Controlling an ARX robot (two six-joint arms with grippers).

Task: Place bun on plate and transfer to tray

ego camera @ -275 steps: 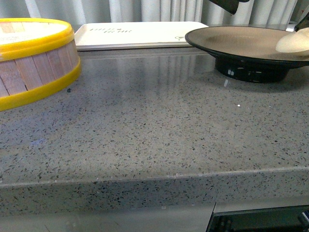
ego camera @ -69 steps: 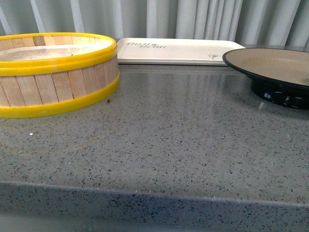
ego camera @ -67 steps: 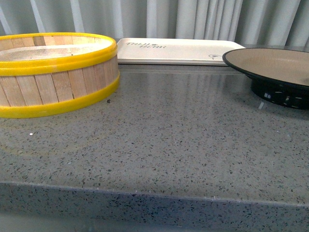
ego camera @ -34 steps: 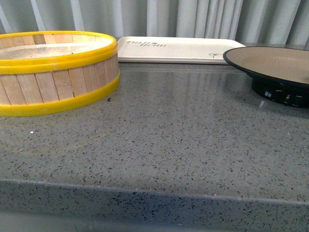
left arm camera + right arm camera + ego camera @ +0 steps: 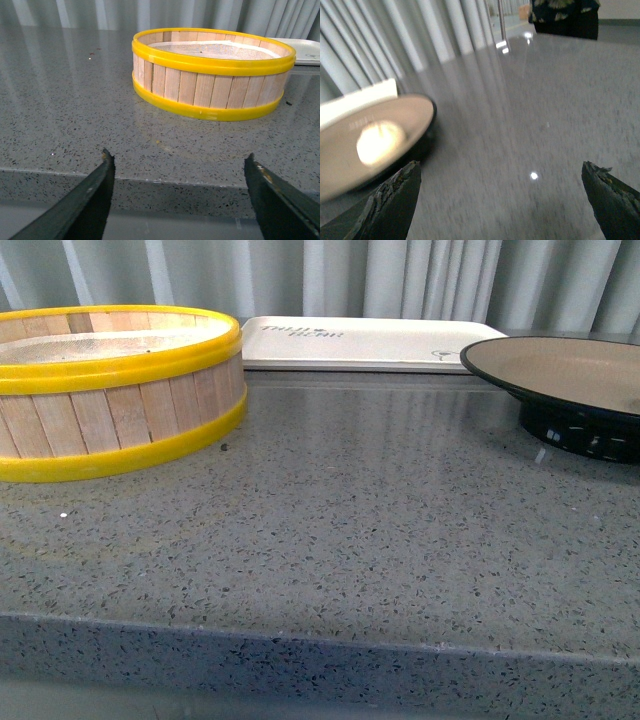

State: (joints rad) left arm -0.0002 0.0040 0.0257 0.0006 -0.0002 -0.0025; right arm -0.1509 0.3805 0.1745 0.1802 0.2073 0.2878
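The plate (image 5: 560,365), tan inside with a black rim and foot, stands at the right of the counter. In the right wrist view the cream-white bun (image 5: 379,142) lies on the plate (image 5: 350,165). The bun does not show in the front view. The cream-white tray (image 5: 370,343) lies at the back, behind the plate; its corner shows in the right wrist view (image 5: 360,97). My right gripper (image 5: 502,172) is open and empty, low over the counter beside the plate. My left gripper (image 5: 179,162) is open and empty at the counter's front edge, facing the steamer basket (image 5: 212,70).
The yellow-rimmed wooden steamer basket (image 5: 110,385) stands at the left of the grey speckled counter (image 5: 350,510). A pleated curtain hangs behind. A corner of the tray shows past the basket in the left wrist view (image 5: 305,50).
The front view has shifted since four seconds ago, so the basket and plate sit further right. The bun on the plate is now out of the front view. Over the last second almost nothing moved.
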